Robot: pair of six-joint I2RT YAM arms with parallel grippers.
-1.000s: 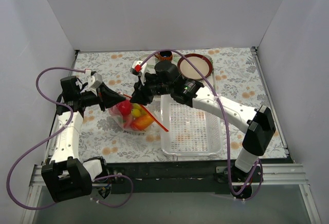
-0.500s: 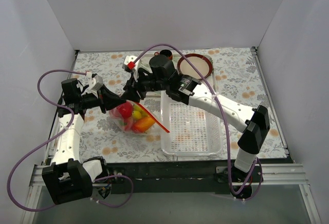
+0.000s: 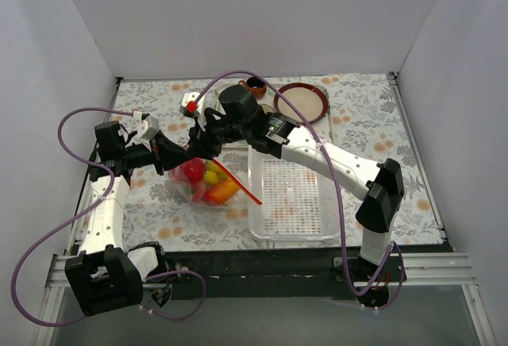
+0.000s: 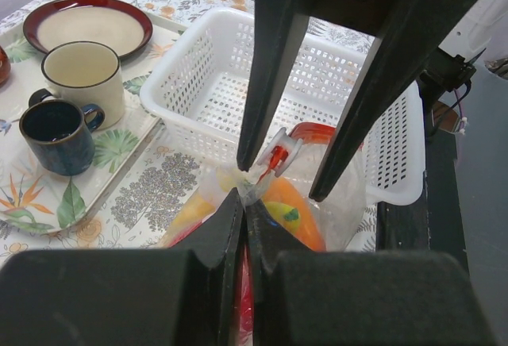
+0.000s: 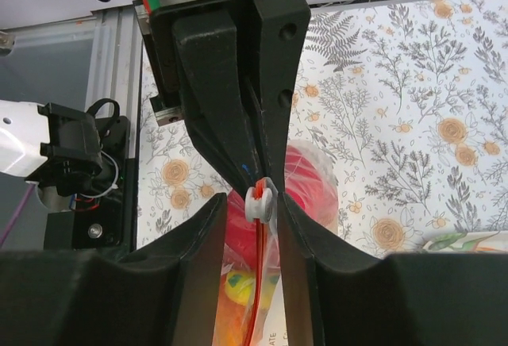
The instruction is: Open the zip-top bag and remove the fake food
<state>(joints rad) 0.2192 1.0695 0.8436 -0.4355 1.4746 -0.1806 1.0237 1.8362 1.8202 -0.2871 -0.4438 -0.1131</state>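
Zip-top bag (image 3: 208, 187) hangs from the left gripper above the floral table (image 3: 365, 116), just left of the white basket (image 3: 295, 233); the fake food (image 3: 195, 170) is inside it. Left gripper (image 4: 240, 200) is clamped shut on the bag's upper edge. Right gripper (image 5: 254, 203) stands partly open astride the zip slider (image 5: 259, 197); a gap shows on one side.
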